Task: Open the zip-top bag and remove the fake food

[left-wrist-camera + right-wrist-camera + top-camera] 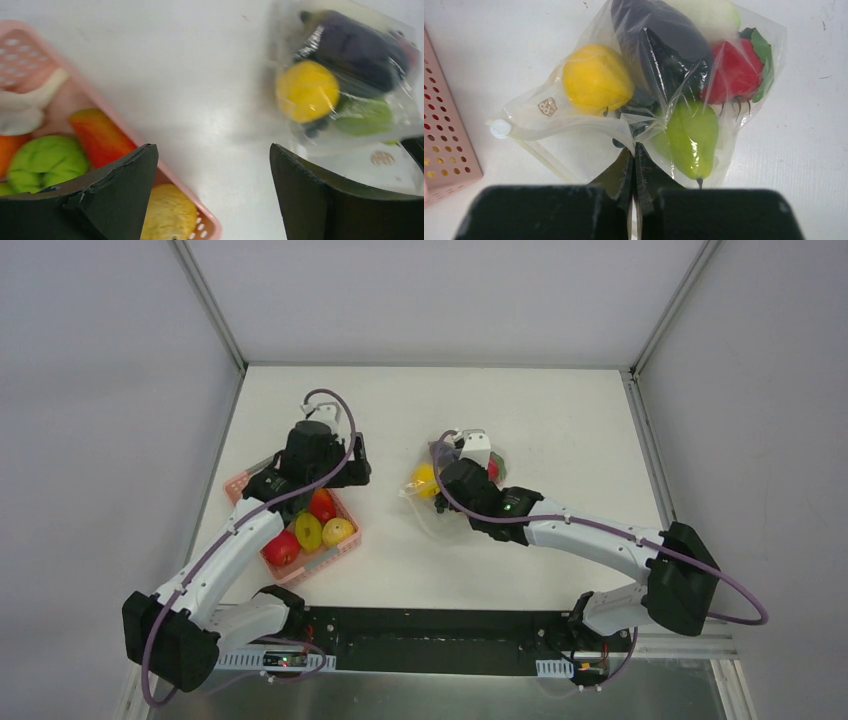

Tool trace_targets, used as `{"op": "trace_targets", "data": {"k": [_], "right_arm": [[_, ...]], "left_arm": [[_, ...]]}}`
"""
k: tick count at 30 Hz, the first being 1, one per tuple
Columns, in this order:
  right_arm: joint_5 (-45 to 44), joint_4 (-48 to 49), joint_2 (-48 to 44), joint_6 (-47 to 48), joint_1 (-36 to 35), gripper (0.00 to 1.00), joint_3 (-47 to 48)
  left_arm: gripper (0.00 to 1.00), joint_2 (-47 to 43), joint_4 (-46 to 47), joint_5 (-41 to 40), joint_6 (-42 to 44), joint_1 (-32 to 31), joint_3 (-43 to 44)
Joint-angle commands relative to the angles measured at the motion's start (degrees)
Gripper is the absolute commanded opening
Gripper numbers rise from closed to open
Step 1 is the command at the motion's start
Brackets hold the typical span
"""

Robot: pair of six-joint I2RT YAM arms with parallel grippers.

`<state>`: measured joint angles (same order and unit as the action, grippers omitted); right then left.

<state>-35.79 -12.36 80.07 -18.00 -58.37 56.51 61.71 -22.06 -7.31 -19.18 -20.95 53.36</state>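
The clear zip-top bag (574, 145) lies on the white table, right of the pink basket; it also shows from above (430, 508) and in the left wrist view (360, 145). Inside it are a yellow round fruit (596, 78), a dark purple eggplant (659, 30), a red tomato with a green top (735, 70), a white vegetable (711, 11) and a green pear-shaped piece (691, 137). My right gripper (634, 146) is shut, pinching a fold of the bag's film. My left gripper (214, 165) is open and empty, over the basket's right edge, left of the bag.
The pink slatted basket (320, 562) sits at the left with a red apple (282, 548), a yellowish pear (338, 531) and other fruit. Its corner shows in the right wrist view (444, 145). A white slider (500, 129) sits at the end of the bag's zip strip.
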Motion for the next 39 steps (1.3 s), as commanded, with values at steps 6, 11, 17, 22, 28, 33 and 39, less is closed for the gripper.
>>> {"op": "trace_targets", "data": {"k": [6, 11, 17, 22, 28, 33, 39], "right_arm": [[3.59, -0.41, -2.77, -3.3, 0.26, 0.0, 3.72], [5.77, -1.21, -2.19, -4.8, 0.19, 0.0, 6.79], [7.74, -1.92, -0.76, -6.46, 0.32, 0.0, 9.41], [9.46, -1.92, 0.67, -8.84, 0.53, 0.0, 9.67], [11.79, -2.04, 2.02, -10.83, 1.12, 0.0, 9.41], [11.6, -5.01, 0.71, -10.64, 2.56, 0.25, 11.28], [15.02, -10.3, -2.53, -9.1, 9.76, 0.44, 11.36]], "left_arm": [[0.82, -5.91, 17.9, 9.7, -13.93, -13.95, -12.21], [0.78, -3.67, 28.95, 5.54, -17.44, -22.03, -16.45], [0.76, 2.83, 39.23, 1.59, -18.34, -26.95, -19.33], [0.76, 9.61, 44.06, 2.01, -17.91, -28.94, -18.22], [0.78, 16.99, 47.82, 1.67, -19.23, -29.01, -16.19], [0.79, 18.78, 48.76, 1.7, -19.76, -29.04, -15.93], [0.81, 17.56, 47.92, 1.16, -20.29, -29.06, -16.44]]}}
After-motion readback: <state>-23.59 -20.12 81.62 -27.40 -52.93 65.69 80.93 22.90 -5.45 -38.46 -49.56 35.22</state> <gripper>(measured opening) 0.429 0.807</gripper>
